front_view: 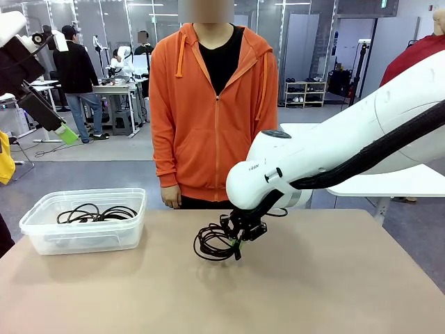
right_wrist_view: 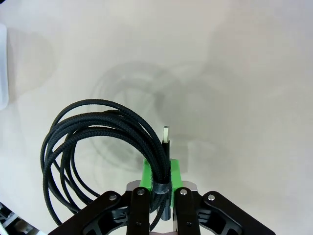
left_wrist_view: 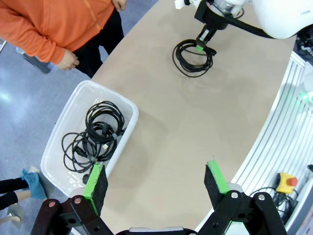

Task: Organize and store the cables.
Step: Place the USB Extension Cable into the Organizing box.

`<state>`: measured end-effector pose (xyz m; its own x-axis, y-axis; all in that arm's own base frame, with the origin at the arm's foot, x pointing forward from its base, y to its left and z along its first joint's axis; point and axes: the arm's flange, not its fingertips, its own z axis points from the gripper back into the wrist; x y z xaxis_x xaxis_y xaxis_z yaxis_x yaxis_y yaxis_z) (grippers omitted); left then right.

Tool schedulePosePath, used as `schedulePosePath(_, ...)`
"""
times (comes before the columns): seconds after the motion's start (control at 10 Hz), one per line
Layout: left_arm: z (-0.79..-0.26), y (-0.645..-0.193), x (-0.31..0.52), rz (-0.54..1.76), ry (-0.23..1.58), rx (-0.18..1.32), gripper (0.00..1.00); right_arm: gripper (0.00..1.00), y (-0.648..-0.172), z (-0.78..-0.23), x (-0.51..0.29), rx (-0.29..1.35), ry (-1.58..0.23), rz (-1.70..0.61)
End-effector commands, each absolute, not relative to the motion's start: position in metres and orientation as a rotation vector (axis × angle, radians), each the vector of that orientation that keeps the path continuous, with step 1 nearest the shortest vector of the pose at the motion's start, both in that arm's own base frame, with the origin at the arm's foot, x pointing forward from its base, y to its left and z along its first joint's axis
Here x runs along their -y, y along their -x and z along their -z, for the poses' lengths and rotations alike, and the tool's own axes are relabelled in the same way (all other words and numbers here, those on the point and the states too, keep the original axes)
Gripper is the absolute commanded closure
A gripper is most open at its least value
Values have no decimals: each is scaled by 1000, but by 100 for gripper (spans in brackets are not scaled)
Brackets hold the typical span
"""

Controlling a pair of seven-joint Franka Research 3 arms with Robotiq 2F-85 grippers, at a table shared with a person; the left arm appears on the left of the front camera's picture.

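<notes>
Coil of braided black cable (right_wrist_view: pixel 93 147), wound in several loose loops, sits pinched between the green pads of the right gripper (right_wrist_view: pixel 160 182), whose jaws are closed tight on a taped section of the bundle; a flat metal connector tip (right_wrist_view: pixel 166 134) pokes up just past the fingertips, and the loops hang off to one side of the fingers above the beige tabletop (right_wrist_view: pixel 234 73). From the front the right gripper (front_view: pixel 240 245) holds this coil (front_view: pixel 212 242) low over the table, just in front of a person in an orange zip hoodie (front_view: pixel 208 104). The left gripper (left_wrist_view: pixel 156 183) hangs high with its jaws spread wide and nothing between them; below and beside one finger lies a clear rectangular plastic bin (left_wrist_view: pixel 128 105) holding more coiled black cables (left_wrist_view: pixel 95 132)
</notes>
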<state>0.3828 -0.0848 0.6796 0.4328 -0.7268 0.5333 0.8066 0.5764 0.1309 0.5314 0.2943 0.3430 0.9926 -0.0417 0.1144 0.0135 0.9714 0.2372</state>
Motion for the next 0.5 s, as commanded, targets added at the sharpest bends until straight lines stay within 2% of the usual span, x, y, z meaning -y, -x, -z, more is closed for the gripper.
schedulePosePath(0.0, -680, -382, 85, 944, 137, 579, 0, 91, -535, -342, -303, 141, -213, 43)
schedulePosePath(0.4, -680, -382, 85, 944, 137, 579, 0, 91, -532, -340, -298, 123, -224, 6)
